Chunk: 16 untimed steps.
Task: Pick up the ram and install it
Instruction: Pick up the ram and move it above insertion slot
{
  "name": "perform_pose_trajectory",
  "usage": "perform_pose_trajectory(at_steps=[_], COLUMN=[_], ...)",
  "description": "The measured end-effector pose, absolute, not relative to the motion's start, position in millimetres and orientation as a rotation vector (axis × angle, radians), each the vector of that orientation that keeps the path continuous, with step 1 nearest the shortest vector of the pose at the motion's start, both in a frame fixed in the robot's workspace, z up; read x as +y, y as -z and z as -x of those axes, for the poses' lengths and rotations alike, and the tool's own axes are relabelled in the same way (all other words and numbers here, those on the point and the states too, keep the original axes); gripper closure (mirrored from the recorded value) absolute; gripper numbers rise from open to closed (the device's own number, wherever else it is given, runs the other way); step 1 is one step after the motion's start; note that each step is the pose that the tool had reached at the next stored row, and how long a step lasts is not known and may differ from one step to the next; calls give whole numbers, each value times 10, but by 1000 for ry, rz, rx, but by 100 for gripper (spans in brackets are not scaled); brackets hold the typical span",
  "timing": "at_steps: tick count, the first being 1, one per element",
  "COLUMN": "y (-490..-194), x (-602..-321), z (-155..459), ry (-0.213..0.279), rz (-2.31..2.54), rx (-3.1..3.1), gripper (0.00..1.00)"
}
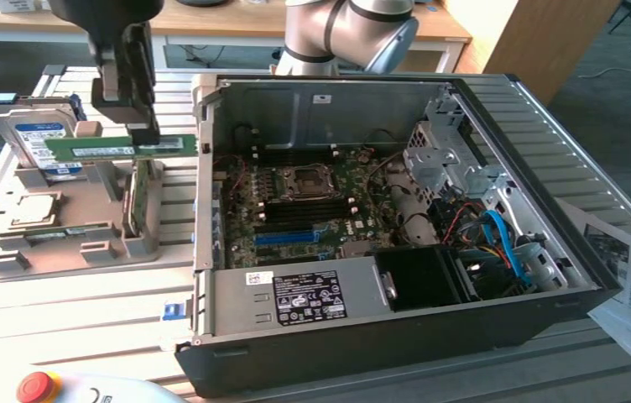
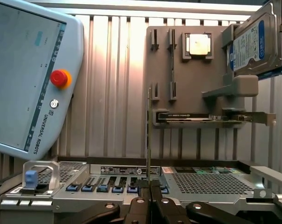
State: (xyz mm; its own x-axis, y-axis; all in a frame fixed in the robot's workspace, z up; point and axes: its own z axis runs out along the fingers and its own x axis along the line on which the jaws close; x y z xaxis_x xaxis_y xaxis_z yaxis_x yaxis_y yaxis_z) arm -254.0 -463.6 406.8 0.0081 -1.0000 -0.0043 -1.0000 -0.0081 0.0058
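Gripping the long, thin green circuit-board ram stick [image 1: 91, 148] by its upper edge in the closed black metal gripper [image 1: 145, 138], level in the air over the grey plastic parts tray [image 1: 80, 252], on the exterior view's left of the open black computer case [image 1: 293, 369].

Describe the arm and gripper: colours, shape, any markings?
The arm is a silver-grey tube with a blue-grey joint cap. The gripper is black and boxy, with narrow black fingers on linkages with silver pivot pins. I can make out no markings or cables on them.
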Motion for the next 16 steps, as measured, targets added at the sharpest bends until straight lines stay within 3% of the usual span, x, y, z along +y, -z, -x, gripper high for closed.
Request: perform_pose_trajectory(at_steps=[16], y=[-4068], x=[-4687], z=[2049], ry=[11], rz=[-2230], rx=[-2212], gripper=[88])
